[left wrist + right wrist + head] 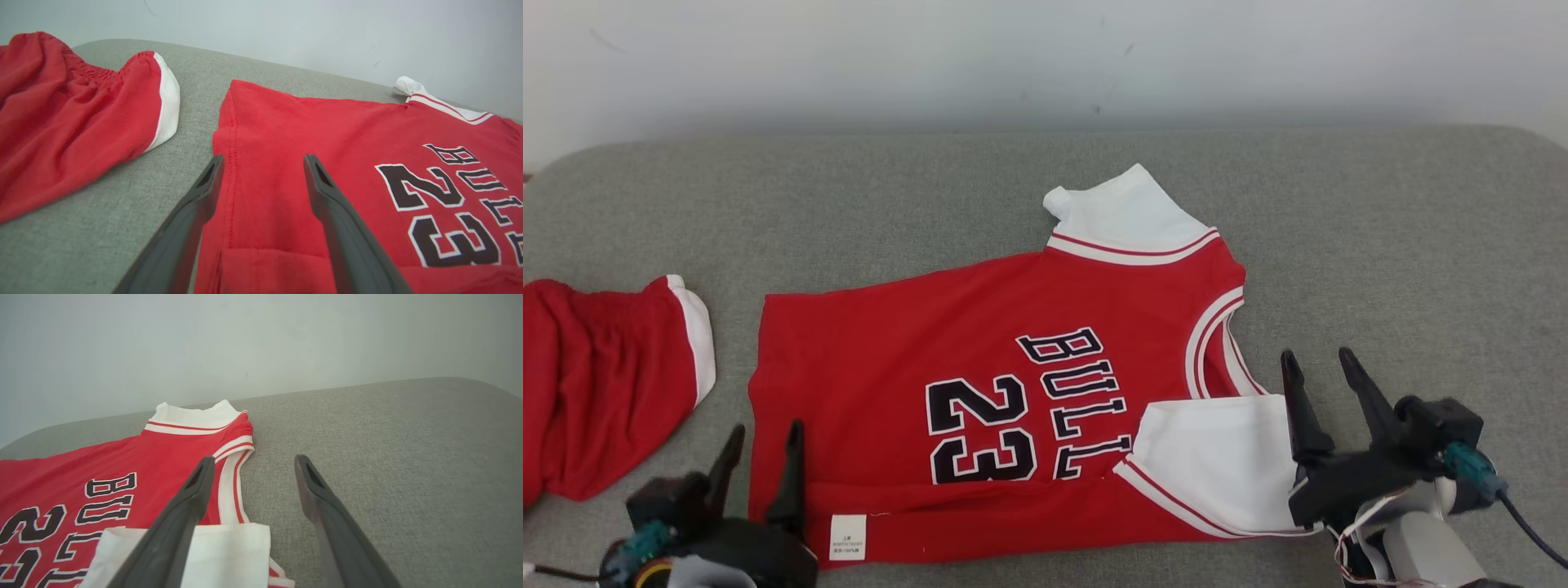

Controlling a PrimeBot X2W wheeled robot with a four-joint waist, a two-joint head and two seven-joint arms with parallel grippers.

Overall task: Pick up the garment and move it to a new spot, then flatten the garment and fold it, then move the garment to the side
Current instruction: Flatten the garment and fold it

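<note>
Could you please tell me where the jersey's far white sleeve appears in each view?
Head view: far white sleeve, upper centre.
Left wrist view: upper right, near the wall.
Right wrist view: left of centre, upper middle.
Shared landmark: the black 23 print.

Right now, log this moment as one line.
phase: folding | jersey: flat on grey cushion, near sleeve folded in | left gripper: open, at hem | right gripper: open, by sleeve | shorts: aside, left
</note>
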